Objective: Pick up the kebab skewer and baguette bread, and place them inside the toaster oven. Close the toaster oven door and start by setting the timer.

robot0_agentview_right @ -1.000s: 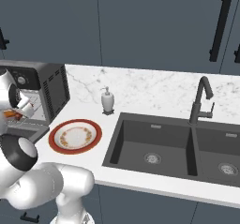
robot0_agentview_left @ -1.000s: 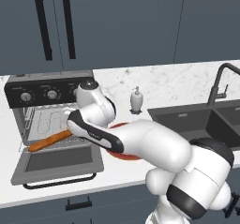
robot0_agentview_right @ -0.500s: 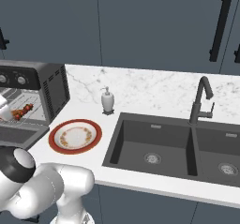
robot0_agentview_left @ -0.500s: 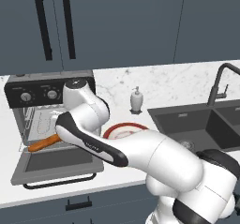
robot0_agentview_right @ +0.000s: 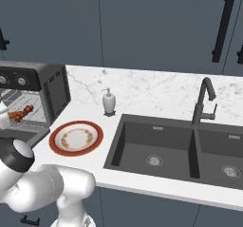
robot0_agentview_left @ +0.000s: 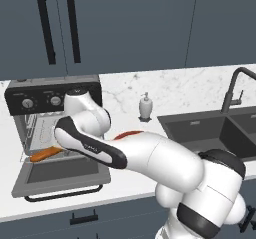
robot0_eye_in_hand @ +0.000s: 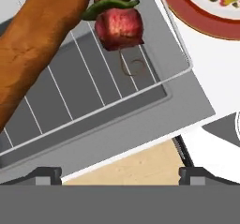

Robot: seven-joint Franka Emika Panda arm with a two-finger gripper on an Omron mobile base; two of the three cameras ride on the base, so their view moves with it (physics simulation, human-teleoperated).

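Toaster oven [robot0_agentview_left: 30, 100] on counter, toaster oven door [robot0_agentview_left: 57, 175] dropped open. Baguette bread [robot0_eye_in_hand: 35, 40] on wire rack [robot0_eye_in_hand: 84, 85], kebab skewer [robot0_eye_in_hand: 117, 17] just beside it. My gripper [robot0_eye_in_hand: 119, 174] spread wide, holding nothing.

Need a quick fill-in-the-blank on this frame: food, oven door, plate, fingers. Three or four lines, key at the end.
1. The baguette bread and the kebab skewer both lie on the toaster oven's wire ____.
2. The toaster oven door is dropped ____.
3. The red-rimmed plate sits on the counter between the toaster oven and the ____.
4. The gripper holds nothing; its fingers stand ____.

Missing words: rack; open; sink; open
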